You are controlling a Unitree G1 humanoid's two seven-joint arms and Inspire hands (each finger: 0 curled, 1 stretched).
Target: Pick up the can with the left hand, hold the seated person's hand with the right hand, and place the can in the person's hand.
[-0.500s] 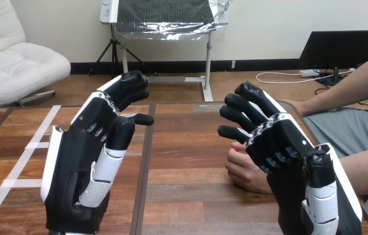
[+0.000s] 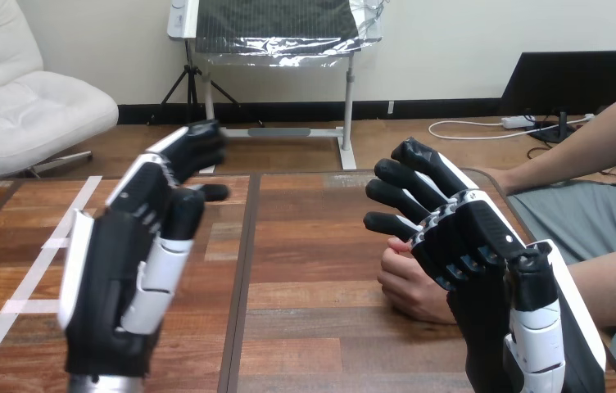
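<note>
Wooden table (image 2: 305,270) fills the foreground. Left hand (image 2: 116,270) hangs over its left half, fingers loosely curled, holding nothing. Right hand (image 2: 485,246), fingers relaxed too, stands just before the person's hand (image 2: 407,285), which rests on the table; whether they touch is unclear.

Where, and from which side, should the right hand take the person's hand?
Probably across its back, coming down from above: the person's hand rests loosely curled on the table, so its underside is blocked. The right hand is open, close by it.
</note>
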